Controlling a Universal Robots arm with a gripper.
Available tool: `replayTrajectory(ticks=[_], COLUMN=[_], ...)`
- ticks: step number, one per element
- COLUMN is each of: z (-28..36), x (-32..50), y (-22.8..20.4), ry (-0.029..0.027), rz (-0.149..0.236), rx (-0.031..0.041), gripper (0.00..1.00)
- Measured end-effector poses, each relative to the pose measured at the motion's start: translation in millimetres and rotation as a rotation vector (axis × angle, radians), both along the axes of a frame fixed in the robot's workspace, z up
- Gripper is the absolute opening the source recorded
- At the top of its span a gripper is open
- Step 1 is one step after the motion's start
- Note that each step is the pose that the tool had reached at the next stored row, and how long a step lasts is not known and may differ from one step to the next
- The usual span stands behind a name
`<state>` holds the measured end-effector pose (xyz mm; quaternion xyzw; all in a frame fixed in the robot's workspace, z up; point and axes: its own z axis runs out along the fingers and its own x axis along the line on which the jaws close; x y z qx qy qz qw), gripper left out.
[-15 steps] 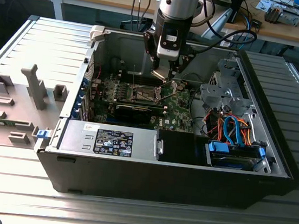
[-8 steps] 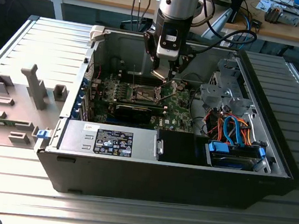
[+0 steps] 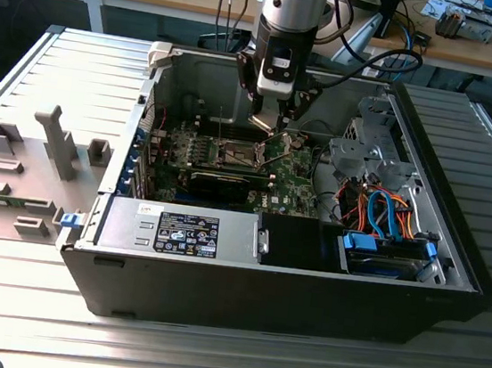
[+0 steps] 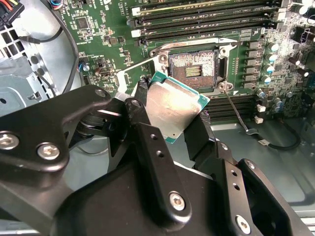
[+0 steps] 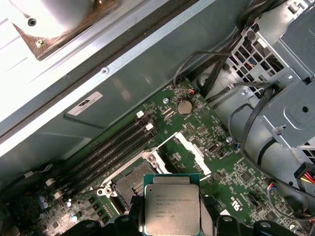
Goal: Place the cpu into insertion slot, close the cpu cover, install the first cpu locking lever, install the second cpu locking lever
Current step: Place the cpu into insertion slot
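Note:
My gripper (image 3: 269, 124) hangs inside the open computer case, shut on the cpu (image 4: 172, 105), a square chip with a pale silver top and a green edge. The black fingers (image 4: 141, 101) clamp two opposite edges of the chip, which is tilted in the second wrist view. The cpu (image 5: 172, 209) hovers just above and beside the insertion slot (image 4: 193, 71), a dark square socket on the green motherboard (image 3: 286, 184). The slot (image 5: 129, 184) lies bare, and the silvery cpu cover (image 5: 193, 148) stands raised at its edge. A thin wire locking lever (image 4: 236, 105) sticks out next to the slot.
Long black memory slots (image 4: 206, 19) run beside the socket. A metal drive cage (image 3: 383, 165) with blue and orange cables (image 3: 382, 210) fills the exterior view's right side of the case. A silver power supply (image 3: 186, 231) sits at the front. Grey fixtures (image 3: 53, 147) stand on the table.

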<state>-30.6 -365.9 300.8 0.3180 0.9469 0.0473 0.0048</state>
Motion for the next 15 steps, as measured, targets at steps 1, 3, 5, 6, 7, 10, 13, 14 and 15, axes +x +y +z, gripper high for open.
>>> replayTrajectory(ticks=[1, 3, 5, 6, 7, 10, 13, 14, 15], z=[0.0, 0.0, 0.0, -0.1, -0.1, -0.5, -0.8, -0.9, -0.9], x=[0.0, 0.0, 0.0, 0.0, 0.0, 0.0, 0.0, 0.0, 0.0], y=[0.0, 0.0, 0.0, 0.0, 0.0, 0.0, 0.0, 0.0, 0.0], ry=[0.0, 0.0, 0.0, 0.0, 0.0, -0.0001, -0.0001, -0.0001, 0.0], rz=[-0.001, -0.003, -0.004, -0.005, -0.006, -0.018, -0.028, -0.03, -0.031], rx=[0.0, 0.0, 0.0, 0.0, 0.0, 0.0, 0.0, 0.0001, 0.0001], gripper=[0.54, 0.54, 0.54, 0.54, 0.54, 0.54, 0.54, 0.54, 0.54])
